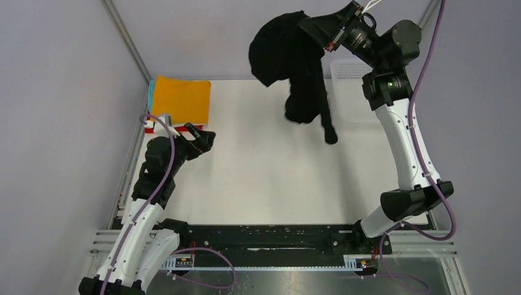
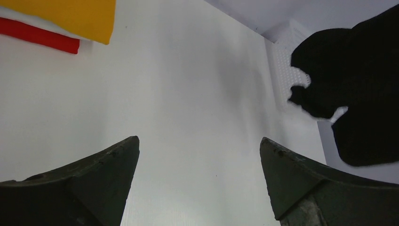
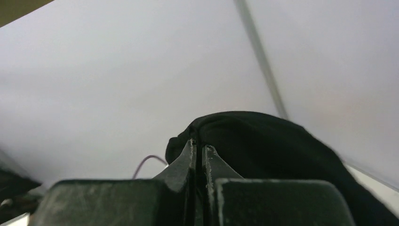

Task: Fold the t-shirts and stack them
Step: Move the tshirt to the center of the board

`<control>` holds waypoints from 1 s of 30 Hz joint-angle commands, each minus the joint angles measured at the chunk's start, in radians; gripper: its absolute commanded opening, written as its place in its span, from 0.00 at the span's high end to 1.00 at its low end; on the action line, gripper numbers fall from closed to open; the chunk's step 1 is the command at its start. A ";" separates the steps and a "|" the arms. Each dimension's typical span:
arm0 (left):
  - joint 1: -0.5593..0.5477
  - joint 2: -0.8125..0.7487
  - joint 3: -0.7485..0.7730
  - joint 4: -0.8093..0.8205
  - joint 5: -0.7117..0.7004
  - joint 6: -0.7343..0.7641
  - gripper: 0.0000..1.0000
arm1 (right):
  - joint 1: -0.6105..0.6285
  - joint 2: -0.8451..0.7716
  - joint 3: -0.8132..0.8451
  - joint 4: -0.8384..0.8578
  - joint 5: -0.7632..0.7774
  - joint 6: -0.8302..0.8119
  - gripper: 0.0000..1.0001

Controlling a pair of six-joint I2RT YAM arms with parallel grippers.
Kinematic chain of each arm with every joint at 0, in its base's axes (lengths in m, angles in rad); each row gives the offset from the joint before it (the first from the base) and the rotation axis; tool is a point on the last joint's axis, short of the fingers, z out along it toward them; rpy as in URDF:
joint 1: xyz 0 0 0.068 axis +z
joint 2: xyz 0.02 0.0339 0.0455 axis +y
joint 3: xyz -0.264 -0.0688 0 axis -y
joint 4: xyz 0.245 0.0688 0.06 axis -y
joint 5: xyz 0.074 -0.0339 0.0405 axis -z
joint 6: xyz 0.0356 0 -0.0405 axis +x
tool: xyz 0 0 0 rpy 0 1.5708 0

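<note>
A large black t-shirt hangs bunched in the air over the back of the table, one end trailing down toward the surface. My right gripper is raised high and shut on its upper edge; in the right wrist view the jaws pinch black cloth. At the back left lies a stack of folded t-shirts: orange on top, with teal, white and red edges showing beneath. My left gripper hovers by the stack's near right corner, open and empty, facing the orange and red folds.
A white mesh basket stands at the back right, partly behind the hanging shirt, also seen in the left wrist view. Metal frame posts rise at the back corners. Grey walls enclose the white table.
</note>
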 commanded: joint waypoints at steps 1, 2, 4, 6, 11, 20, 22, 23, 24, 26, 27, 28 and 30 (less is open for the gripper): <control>-0.002 -0.049 0.005 -0.050 -0.052 -0.039 0.01 | 0.095 0.018 0.151 -0.065 -0.097 -0.036 1.00; -0.002 -0.057 0.008 -0.063 -0.058 -0.042 0.01 | 0.119 0.031 0.170 -0.074 -0.113 -0.037 1.00; -0.002 -0.064 0.020 -0.103 -0.069 -0.048 0.01 | 0.133 0.054 0.179 -0.061 -0.153 -0.030 1.00; -0.002 -0.072 0.030 -0.132 -0.076 -0.051 0.01 | 0.129 0.045 0.124 -0.045 -0.167 -0.023 1.00; -0.002 -0.069 0.037 -0.195 -0.148 -0.080 0.01 | 0.065 -0.117 -0.403 0.150 -0.178 -0.047 0.98; -0.002 0.092 0.039 -0.247 -0.147 -0.108 0.01 | -0.167 -0.142 -1.015 -0.227 0.169 -0.178 0.01; -0.002 0.125 0.037 -0.267 -0.146 -0.119 0.01 | -0.167 -0.173 -1.027 -0.327 0.292 -0.240 0.01; -0.002 0.139 0.034 -0.277 -0.149 -0.123 0.01 | -0.166 -0.196 -1.030 -0.358 0.348 -0.263 0.00; -0.003 0.152 0.026 -0.286 -0.152 -0.129 0.01 | -0.164 -0.221 -1.031 -0.384 0.396 -0.285 0.01; -0.002 0.173 -0.003 -0.284 -0.152 -0.139 0.01 | -0.158 -0.274 -1.038 -0.416 0.466 -0.328 0.01; -0.002 0.186 -0.026 -0.274 -0.151 -0.141 0.01 | -0.146 -0.288 -1.041 -0.431 0.491 -0.359 0.01; -0.003 0.202 -0.041 -0.267 -0.152 -0.145 0.01 | -0.127 -0.294 -1.038 -0.448 0.499 -0.410 0.00; -0.003 0.253 -0.052 -0.246 -0.143 -0.148 0.01 | -0.057 -0.283 -1.015 -0.509 0.549 -0.506 0.00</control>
